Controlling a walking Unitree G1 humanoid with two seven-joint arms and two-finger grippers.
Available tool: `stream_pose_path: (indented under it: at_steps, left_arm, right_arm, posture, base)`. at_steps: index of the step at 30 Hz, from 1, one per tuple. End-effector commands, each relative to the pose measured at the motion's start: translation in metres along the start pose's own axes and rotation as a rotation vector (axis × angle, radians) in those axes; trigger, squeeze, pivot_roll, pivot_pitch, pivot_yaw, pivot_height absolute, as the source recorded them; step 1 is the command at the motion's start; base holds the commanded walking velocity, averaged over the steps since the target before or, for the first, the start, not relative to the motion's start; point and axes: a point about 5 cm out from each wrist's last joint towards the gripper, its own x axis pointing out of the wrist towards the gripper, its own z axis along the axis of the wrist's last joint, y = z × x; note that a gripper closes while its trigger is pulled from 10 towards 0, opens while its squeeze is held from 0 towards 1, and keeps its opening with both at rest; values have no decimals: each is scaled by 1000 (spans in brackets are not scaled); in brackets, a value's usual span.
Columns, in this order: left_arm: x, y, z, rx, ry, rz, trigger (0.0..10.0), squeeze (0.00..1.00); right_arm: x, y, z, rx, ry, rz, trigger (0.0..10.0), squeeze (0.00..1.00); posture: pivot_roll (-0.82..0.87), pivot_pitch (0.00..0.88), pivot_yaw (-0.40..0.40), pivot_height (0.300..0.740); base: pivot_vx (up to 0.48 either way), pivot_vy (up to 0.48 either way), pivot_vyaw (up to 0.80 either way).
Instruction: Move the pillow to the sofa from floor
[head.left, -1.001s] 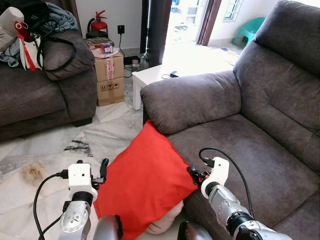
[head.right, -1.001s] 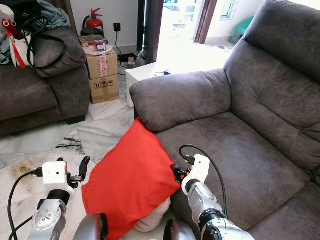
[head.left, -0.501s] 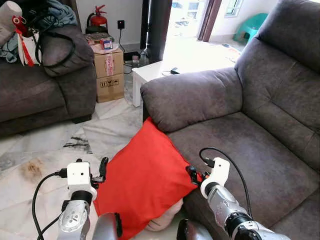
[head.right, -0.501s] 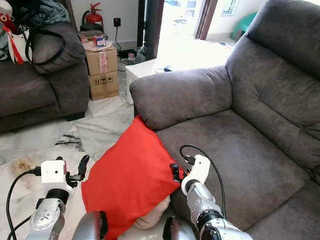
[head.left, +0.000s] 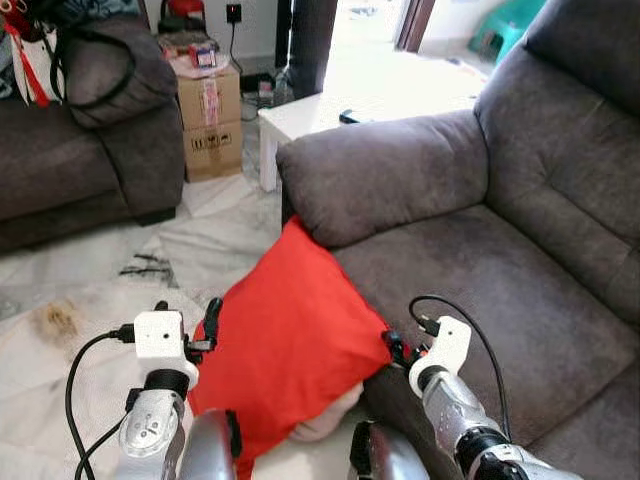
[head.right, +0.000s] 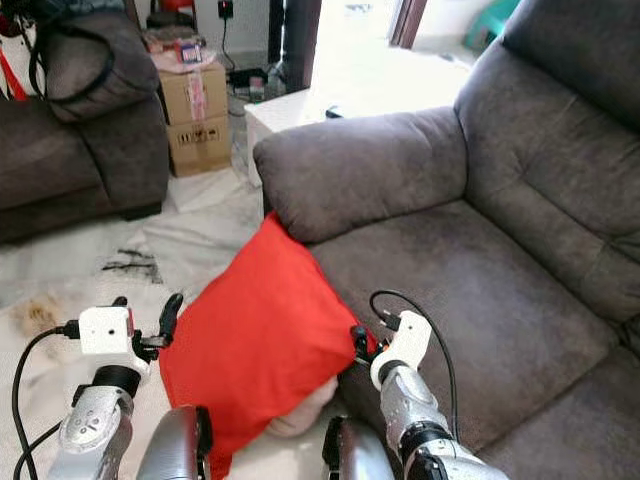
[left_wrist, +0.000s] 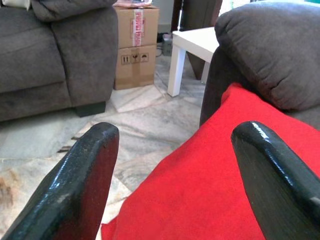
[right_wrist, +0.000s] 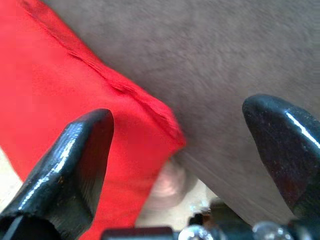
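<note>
The red pillow (head.left: 295, 345) is not on the sofa (head.left: 480, 270) yet. It stands tilted on the floor (head.left: 90, 290), and it leans on the front of the sofa, with its top corner just under the fat sofa arm (head.left: 385, 175). A pale bit pokes out at the bottom of the pillow, near the floor. The left gripper (head.left: 205, 330) is at the left edge of the pillow. Its two black fingers (left_wrist: 82, 185) are spread wide apart, and the left wrist view shows the red cloth between them, but they do not squeeze it. The right gripper (head.left: 395, 348) is at the right corner of the pillow, right where the pillow meets the sofa seat. Its fingers (right_wrist: 70, 160) are spread wide too, with the pillow corner and the grey seat front between them. So neither gripper has hold of anything. It looks like the robot is just getting ready to pick the pillow up, one gripper on each side. Nothing of the real job looks done. What is left is to close on the pillow, lift it off the floor, carry it up over the seat edge, and put it down on the sofa seat. Far behind are another sofa (head.left: 80, 170), a cardboard box (head.left: 210, 120) and a small white table (head.left: 330, 115).
</note>
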Motion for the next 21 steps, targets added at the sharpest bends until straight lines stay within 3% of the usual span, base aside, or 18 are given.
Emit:
stream_pose_path:
  at_steps: [1,5,11,16,21]
  left_arm:
    - [-4,-4,5,-22,1,-7,10000,0]
    - [-7,-4,12,-27,-8,-7,10000,0]
    - [-10,-2,21,-71,-2,5,10000,0]
    - [-12,2,21,-91,7,26,10000,0]
    - [-16,-1,20,-109,30,25,10000,0]
  right_arm:
    - [-2,-10,-2,20,-1,-35,10000,0]
    - [-2,-9,-3,34,5,-33,10000,0]
    - [-1,3,-7,209,20,70,10000,0]
    - [-1,9,-7,245,20,129,10000,0]
    - [-1,15,-7,353,1,213,10000,0]
  posture:
    - [154,193,-176,603]
    - [158,210,-177,603]
    - [170,243,-182,603]
    - [167,248,-182,603]
    - [164,261,-187,603]
  base:
    - [0,0,0]
    - [0,0,0]
    - [0,0,0]
    - [0,0,0]
    - [0,0,0]
